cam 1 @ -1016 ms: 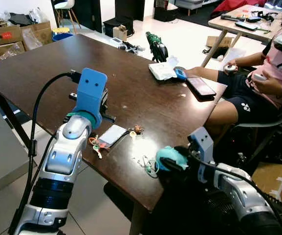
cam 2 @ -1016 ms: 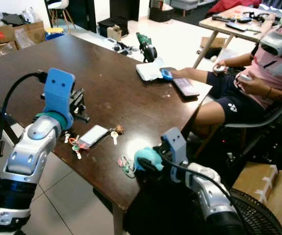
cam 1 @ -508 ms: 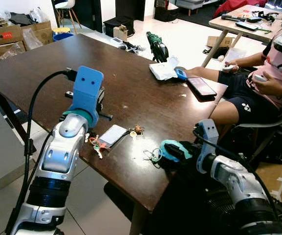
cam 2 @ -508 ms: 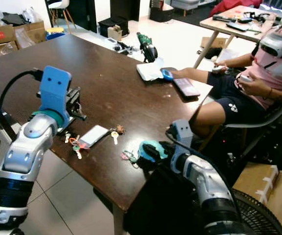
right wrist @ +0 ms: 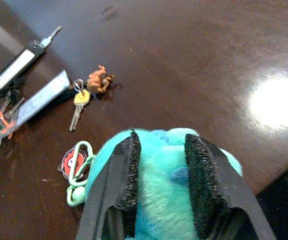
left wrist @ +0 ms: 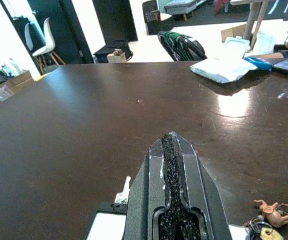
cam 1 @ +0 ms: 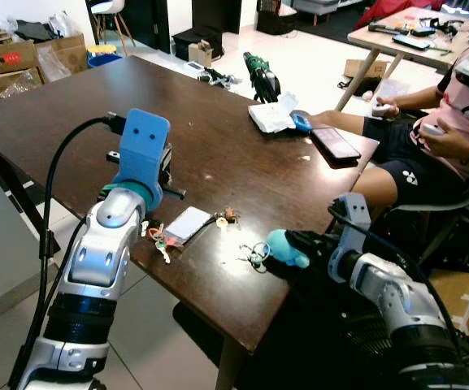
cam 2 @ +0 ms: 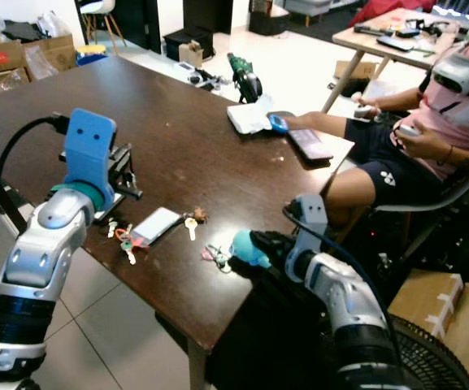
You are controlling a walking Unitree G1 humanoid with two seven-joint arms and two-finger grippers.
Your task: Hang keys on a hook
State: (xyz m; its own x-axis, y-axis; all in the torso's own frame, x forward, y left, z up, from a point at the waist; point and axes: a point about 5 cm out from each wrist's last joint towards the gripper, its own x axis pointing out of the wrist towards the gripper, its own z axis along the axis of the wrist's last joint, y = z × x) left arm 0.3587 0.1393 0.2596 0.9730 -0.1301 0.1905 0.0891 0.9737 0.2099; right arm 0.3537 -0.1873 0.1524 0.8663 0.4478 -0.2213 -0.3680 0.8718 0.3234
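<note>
Your right hand (right wrist: 158, 197) is clamped on a teal plush keychain (cam 1: 287, 247) at the counter's (cam 1: 218, 138) near edge, its keys (cam 1: 254, 257) resting on the wood. Your left hand (left wrist: 172, 200) hovers pressed together above the counter, near what looks like a white card (cam 1: 187, 223).

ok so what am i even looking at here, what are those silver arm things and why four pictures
It is a humanoid robot seen through its own cameras. Two pictures come from its head, looking down at a dark brown wooden table; the other two come from cameras on each wrist. The right gripper is shut on a fluffy turquoise plush keychain, with its green clip and red tag lying on the table. The left gripper, fingers closed, hovers near a white card and a yellow key with a brown figurine. A seated person is on the robot's right.
</note>
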